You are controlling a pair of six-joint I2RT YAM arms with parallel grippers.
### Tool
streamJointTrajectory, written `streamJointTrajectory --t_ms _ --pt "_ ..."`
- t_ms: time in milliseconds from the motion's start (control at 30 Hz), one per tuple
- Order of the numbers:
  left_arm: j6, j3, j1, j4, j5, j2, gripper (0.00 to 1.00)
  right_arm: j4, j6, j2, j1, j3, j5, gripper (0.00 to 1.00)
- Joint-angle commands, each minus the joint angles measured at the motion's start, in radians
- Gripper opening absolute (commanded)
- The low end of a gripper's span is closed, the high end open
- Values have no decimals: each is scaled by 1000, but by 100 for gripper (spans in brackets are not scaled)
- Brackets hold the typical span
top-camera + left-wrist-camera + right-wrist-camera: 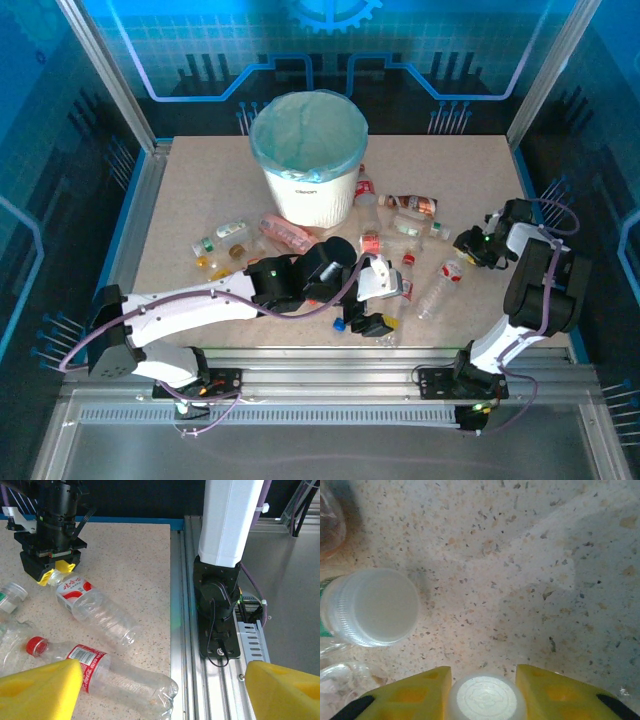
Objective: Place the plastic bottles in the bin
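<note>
Yellow fingers of the left gripper (162,682) sit at the bottom corners of the left wrist view. They are wide apart, hold nothing, and are both cut off by the frame. Below them on the bench (200,190) lies a red-capped bottle (125,677), clear, with part of its red label hidden behind the left-hand finger.

The right gripper (482,677) has its fingers closed on the white cap (485,699) of a clear bottle (95,610). The right wrist view cuts off the lower part of this cap. The bottle itself lies on the bench near the right edge, with its red and white label facing up.

Beside it is another white-capped bottle (372,607), running out of the frame on the left, and a brownish blur in the top corner that is too unclear to identify.

From above, the plastic bottles (285,232) lie scattered across the middle of the bench, in front of the bin (300,195) and to its right. The bin is white with a teal liner and stands at the far side. The left arm (200,300) stretches across the scatter and covers part of it. A small blue cap (340,325) lies just beside its wrist.
</note>
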State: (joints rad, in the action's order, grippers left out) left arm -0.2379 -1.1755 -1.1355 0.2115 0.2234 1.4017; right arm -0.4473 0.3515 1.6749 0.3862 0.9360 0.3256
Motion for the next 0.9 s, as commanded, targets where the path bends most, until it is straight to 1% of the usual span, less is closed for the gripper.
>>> streamJointTrajectory --t_ms 0,200,267,567,600,733,867 --pt "7 -22 -9 -5 20 9 86 -4 1 -59 -4 -6 21 35" --pt "22 -34 -9 -9 19 15 86 -19 4 -137 0 -24 3 31" --pt "29 -40 -9 -8 19 16 86 -17 5 -159 4 -31 8 28" --pt "34 -68 -9 -10 -4 19 86 -44 -2 -226 15 -36 32 25" --pt "41 -66 -9 -15 1 17 86 -48 -3 -239 15 -34 34 23" --pt "79 -47 -8 -37 3 7 86 -72 -11 -289 14 -29 17 21" --pt "101 -23 -8 -58 -19 -17 87 -98 -16 -351 14 -29 -13 20"
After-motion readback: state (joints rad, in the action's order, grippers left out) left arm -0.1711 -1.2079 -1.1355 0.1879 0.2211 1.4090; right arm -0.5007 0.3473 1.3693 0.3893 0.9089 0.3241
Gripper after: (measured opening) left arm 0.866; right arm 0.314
